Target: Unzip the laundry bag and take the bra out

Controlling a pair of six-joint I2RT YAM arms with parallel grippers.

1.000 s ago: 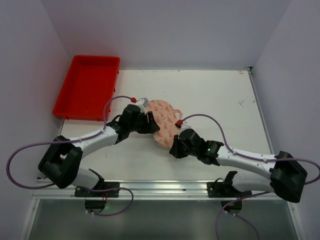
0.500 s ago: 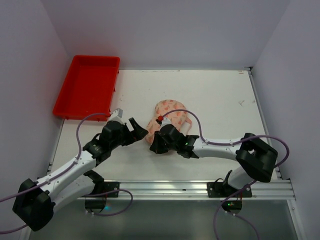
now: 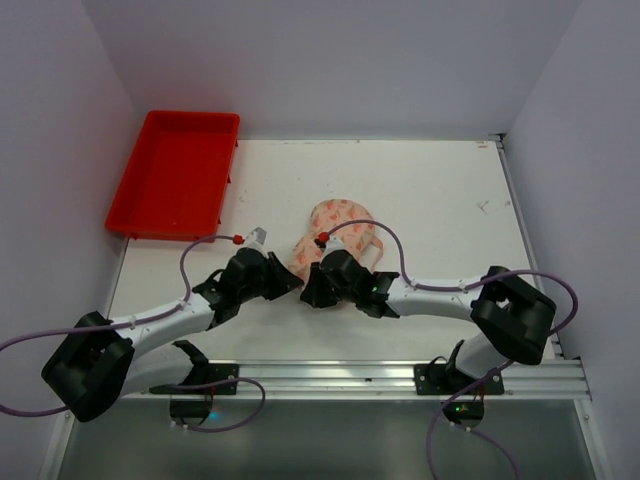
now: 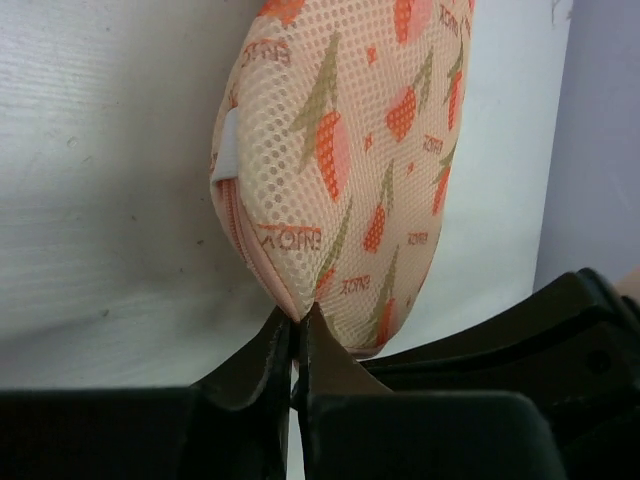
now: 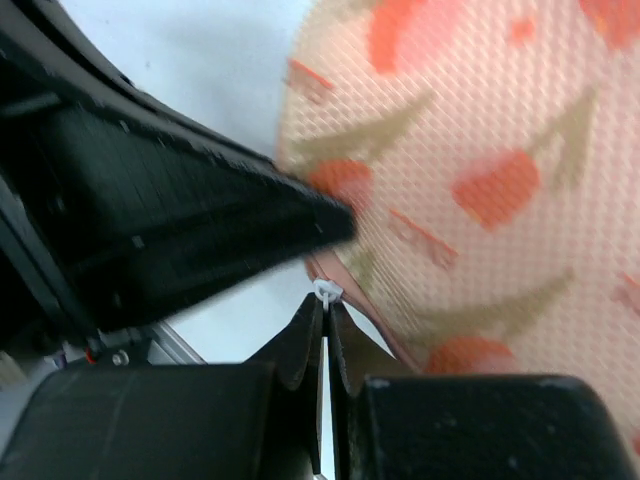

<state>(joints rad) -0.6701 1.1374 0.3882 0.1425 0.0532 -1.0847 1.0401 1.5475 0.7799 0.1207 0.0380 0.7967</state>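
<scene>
At the near edge of the flat white table (image 3: pixel 440 200), the two black-and-white arms reach inward from their bases, and their heads meet almost nose to nose near the table's middle. The left gripper (image 4: pixel 297 322) has its fingers pressed together, pinching the pink edge trim (image 4: pixel 285 296) at the nearest end of the peanut-shaped, cream-pink mesh laundry bag (image 3: pixel 338 222) printed with orange-red carrot shapes. Seen from the left wrist, the bag rises on its edge straight away from those fingers, with its zip seam (image 4: pixel 236 215) running up the left side to a small white fabric tab (image 4: pixel 226 149). The seam looks closed along the stretch in view. The dark body of the other arm's head fills the lower right corner of that view. The right gripper (image 5: pixel 325 305) sits just beside the left one at the same near end of the bag. Its fingers are closed to a hairline slit, with a tiny white piece (image 5: pixel 326 291) caught at the very tips, right against the bag's trim. What that piece is cannot be made out. The left head crosses that view as a dark blur. The bag lies on the table just beyond both heads, slightly left of centre. Farther off, well apart from the bag, a rectangular red plastic tray (image 3: pixel 210 130) sits at the table's far left corner against the pale walls (image 3: pixel 330 60).
</scene>
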